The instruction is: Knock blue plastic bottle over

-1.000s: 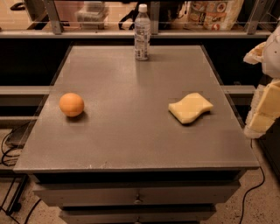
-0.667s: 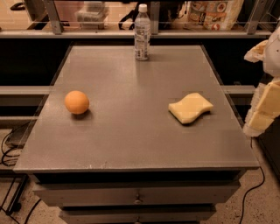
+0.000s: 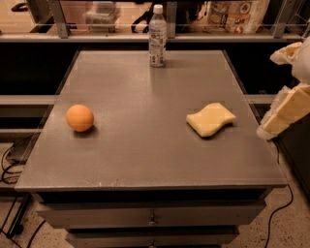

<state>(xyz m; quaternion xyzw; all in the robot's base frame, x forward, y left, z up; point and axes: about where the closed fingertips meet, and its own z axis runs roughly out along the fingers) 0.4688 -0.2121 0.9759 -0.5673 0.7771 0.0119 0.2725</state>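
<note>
Nearest the camera, the drawer fronts [image 3: 150,213] of a grey cabinet are facing forward, lower than the claw and to its left. Dark cables [image 3: 8,162] are lying on the floor at the far left, and another cable [image 3: 282,206] is trailing on the speckled floor almost directly under the claw.

Above the drawers, the grey table [image 3: 145,160] is spreading out to the claw's left. The gripper [image 3: 283,111] is hanging at the right side of the view, just past the table's right edge and about level with its middle, touching nothing. Its cream-coloured parts are slanting down toward the table. Whether the claw is wide or narrow cannot be told from this view, and it is holding nothing that can be seen.

A yellow sponge [image 3: 210,118] is lying flat on the table near the claw, to its left. An orange ball [image 3: 80,117] is sitting well apart from the claw, across the table near the left edge, roughly in line with the sponge.

The blue plastic bottle [image 3: 157,38] is standing upright farther away than the claw and well to its left, close to the table's far edge near the middle, with its white cap [image 3: 158,8] on top. It is standing well apart from the sponge and the ball.

Beyond the bottle, a metal rail [image 3: 97,38] is running across the back, and printed packages [image 3: 237,14] are sitting behind it.
</note>
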